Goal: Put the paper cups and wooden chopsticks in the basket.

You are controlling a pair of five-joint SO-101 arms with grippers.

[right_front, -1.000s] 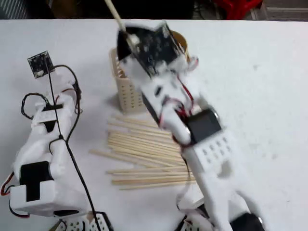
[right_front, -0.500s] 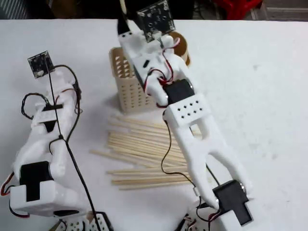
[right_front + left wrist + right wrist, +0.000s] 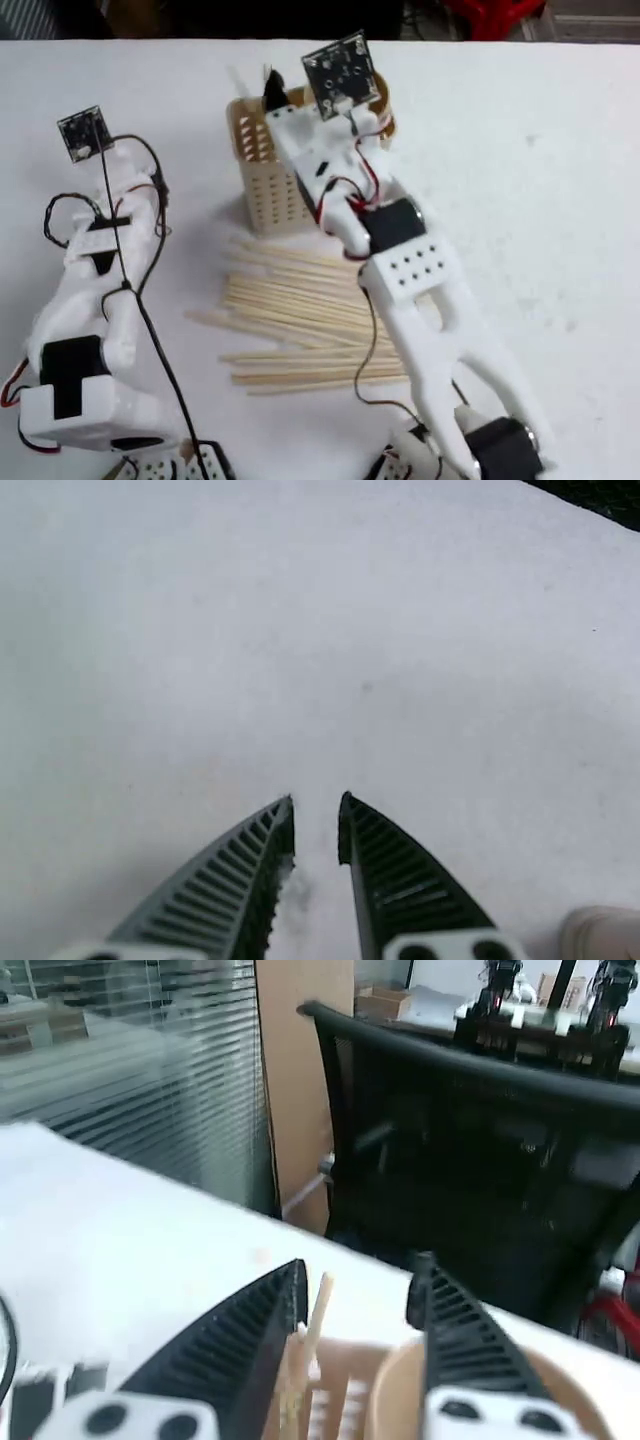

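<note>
A cream perforated basket (image 3: 262, 185) stands at the back of the table, with a brown paper cup (image 3: 385, 105) inside it. My right gripper (image 3: 268, 90) hovers over the basket's far side, open. In the right wrist view a wooden chopstick (image 3: 318, 1312) stands loose beside one finger of the right gripper (image 3: 360, 1265), above the basket rim (image 3: 340, 1385) and the cup rim (image 3: 395, 1390). Several more chopsticks (image 3: 300, 320) lie in a pile in front of the basket. My left gripper (image 3: 315, 800) rests slightly open just over bare table, holding nothing.
The left arm (image 3: 95, 280) lies folded at the table's left with its cable (image 3: 150, 330) trailing toward the front edge. The right arm (image 3: 420, 300) stretches over the right part of the chopstick pile. The white table (image 3: 540, 180) has free room on the right.
The right arm swung forward and down over the basket. The chopstick it held high has dropped into the basket, and the fingers now stand apart. The left arm has not moved.
</note>
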